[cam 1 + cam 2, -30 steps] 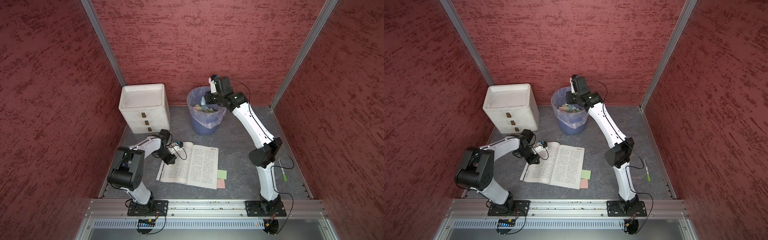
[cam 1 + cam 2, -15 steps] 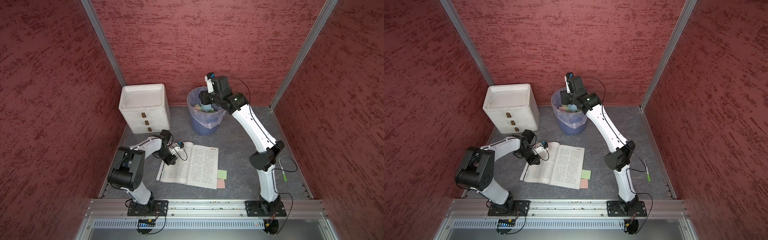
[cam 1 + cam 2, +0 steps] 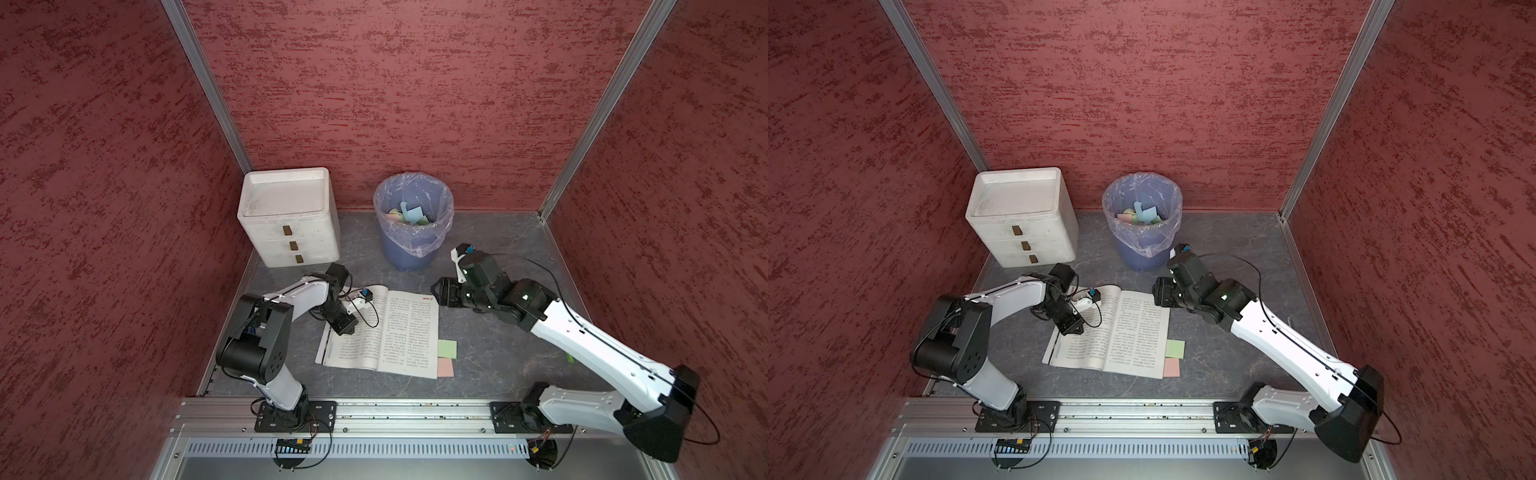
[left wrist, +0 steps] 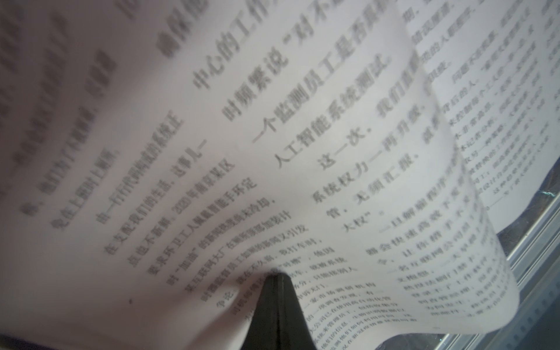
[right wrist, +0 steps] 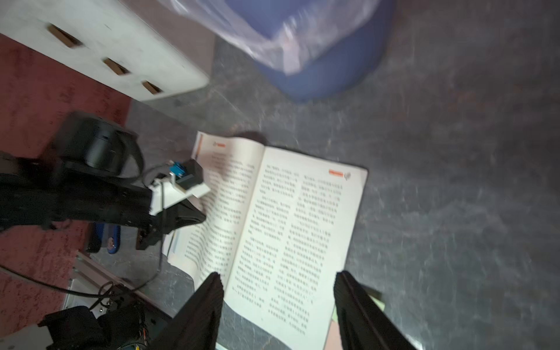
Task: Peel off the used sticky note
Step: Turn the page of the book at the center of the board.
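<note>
White drawers (image 3: 286, 220), blue bin (image 3: 411, 254) beside, sticky notes (image 3: 446, 348) touching open book (image 3: 390, 332)

Three dark red, rough-textured walls: back wall (image 3: 395, 104), left wall (image 3: 83, 208), right wall (image 3: 685, 166). Bare aluminium posts mark the corners, left post (image 3: 208, 83) and right post (image 3: 602, 104). Floor (image 3: 490, 249) is dark grey, marbled and matte. White three-drawer unit (image 3: 286, 232) sits in the back left corner, with small brown handles and a scuffed, shallow tray top. Blue bin (image 3: 411, 249) with a clear plastic liner stands near it by the back wall. Aluminium rail (image 3: 395, 411) runs along the front edge, with a slotted metal strip (image 3: 374, 448) below. Light is soft and even.
</note>
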`<state>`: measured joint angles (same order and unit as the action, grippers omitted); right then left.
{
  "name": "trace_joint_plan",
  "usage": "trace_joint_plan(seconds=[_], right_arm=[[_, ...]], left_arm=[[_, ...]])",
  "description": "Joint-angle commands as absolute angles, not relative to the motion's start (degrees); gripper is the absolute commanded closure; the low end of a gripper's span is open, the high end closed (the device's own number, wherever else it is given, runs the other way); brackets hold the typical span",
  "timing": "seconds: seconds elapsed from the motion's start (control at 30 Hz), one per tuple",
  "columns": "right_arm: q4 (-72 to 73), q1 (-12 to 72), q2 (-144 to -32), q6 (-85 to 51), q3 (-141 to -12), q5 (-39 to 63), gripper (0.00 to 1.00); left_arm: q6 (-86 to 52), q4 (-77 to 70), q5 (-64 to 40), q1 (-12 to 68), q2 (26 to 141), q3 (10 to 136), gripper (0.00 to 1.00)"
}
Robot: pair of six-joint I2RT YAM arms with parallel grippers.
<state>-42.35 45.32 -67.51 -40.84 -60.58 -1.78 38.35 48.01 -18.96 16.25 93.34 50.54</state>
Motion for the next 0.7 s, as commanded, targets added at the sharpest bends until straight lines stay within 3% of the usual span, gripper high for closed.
trace_joint_plan(seconds=[0.0, 0.33, 0.67], right_arm=[[-37.33, 48.29, -65.07, -52.74, -53.67, 1.26, 0.37], [-21.04, 50.01, -65.04, -62.82, -35.79, 6.87, 0.38], [-12.15, 50.00, -71.48, -64.43, -30.80, 8.03, 0.38]], left_arm=[[37.33, 47.78, -19.07, 16.87, 92.64, 49.89, 1.00], [36.48, 47.99, -18.95, 17.57, 92.52, 50.02, 1.00], [36.40, 47.69, -18.81, 17.56, 92.99, 50.09, 1.00]])
